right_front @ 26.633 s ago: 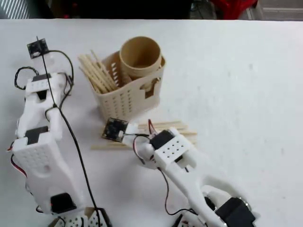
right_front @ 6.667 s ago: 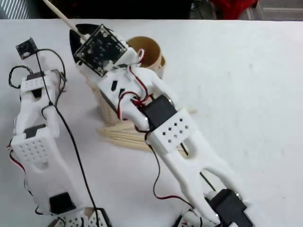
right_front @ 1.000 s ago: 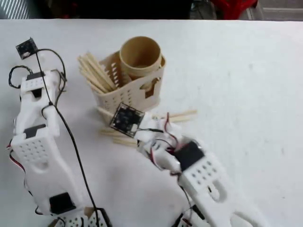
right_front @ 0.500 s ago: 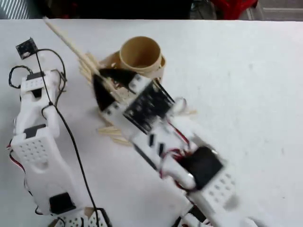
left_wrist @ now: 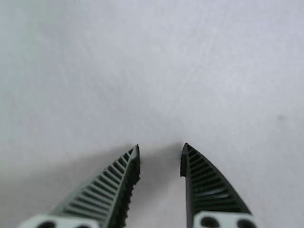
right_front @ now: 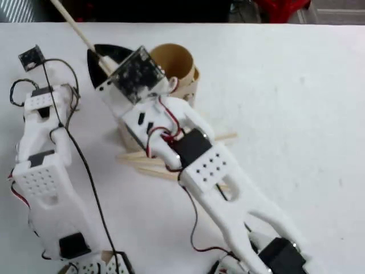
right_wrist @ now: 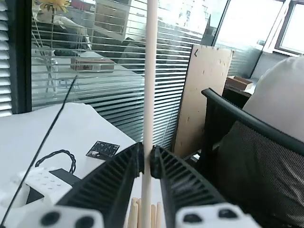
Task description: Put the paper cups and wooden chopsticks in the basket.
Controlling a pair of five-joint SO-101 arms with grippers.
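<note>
**A:** Right wrist view, closest to the lens: what is in the right gripper?
**B:** Its jaws are pressed on one wooden chopstick, which stands up between them. Under them I see the tips of stored chopsticks.
**A:** What has changed?
**B:** Earlier this gripper was low, at the loose chopsticks on the table. Now it has carried one stick up over the basket, beside the paper cup that sits inside.
**A:** And the left gripper?
**B:** Its jaws are a little apart with nothing between them, over bare table.
**A:** So, the task?
**B:** I think one more stick is ready for release. Several remain in front of the basket.
</note>
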